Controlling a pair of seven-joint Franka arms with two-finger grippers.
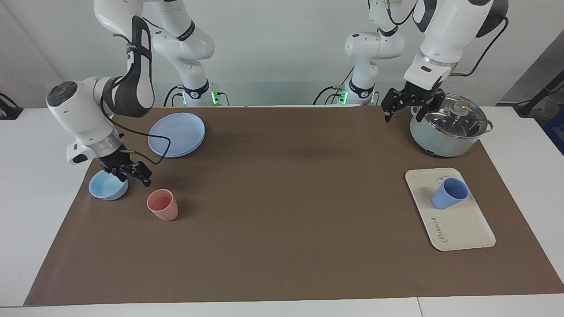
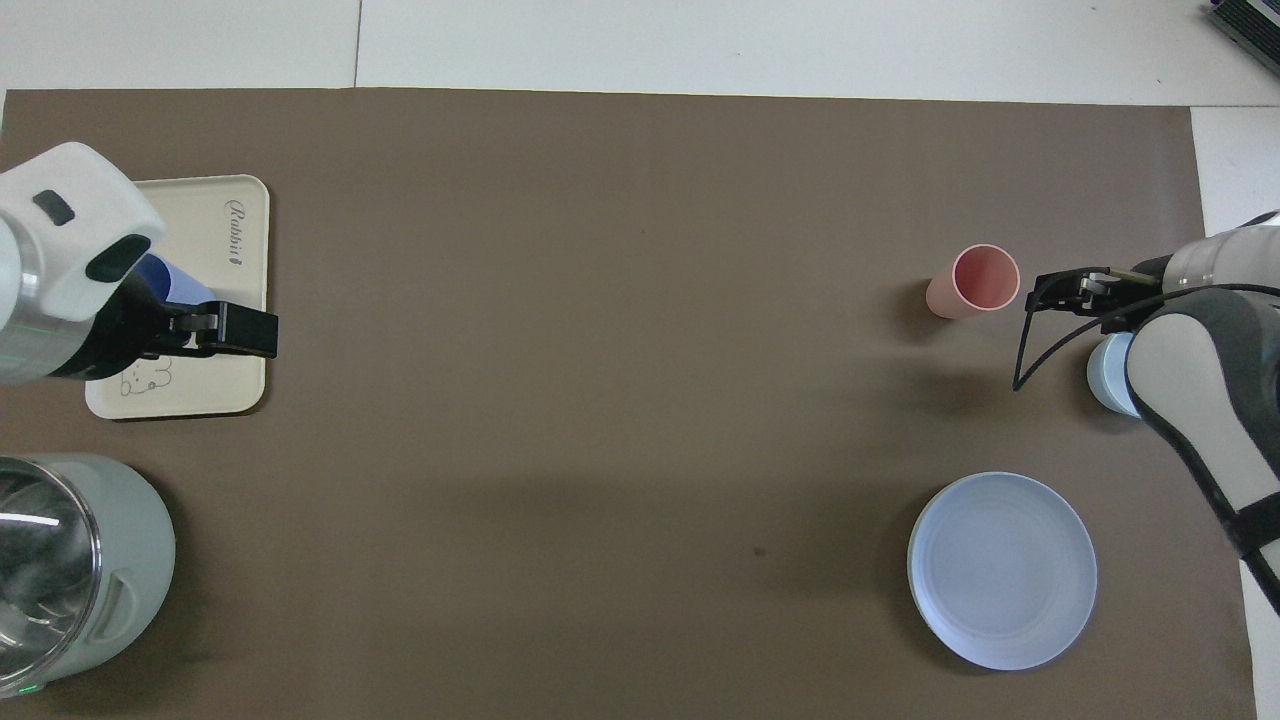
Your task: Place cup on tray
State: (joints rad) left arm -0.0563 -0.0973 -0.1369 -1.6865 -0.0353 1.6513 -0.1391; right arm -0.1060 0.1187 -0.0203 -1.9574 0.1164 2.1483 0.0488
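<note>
i'm seeing the cup point(image 1: 449, 193) sitting on the tray point(image 1: 462, 229), upright, its long axis vertical and mouth pointing straight up. the risk: it's tipping over and rolling if nudged. left gripper point(image 1: 409, 104), fingers wide and empty, is hanging beside the pot point(image 1: 445, 132); right gripper point(image 1: 132, 172), fingers wide, is hovering over the bowl point(image 1: 105, 187).
</note>
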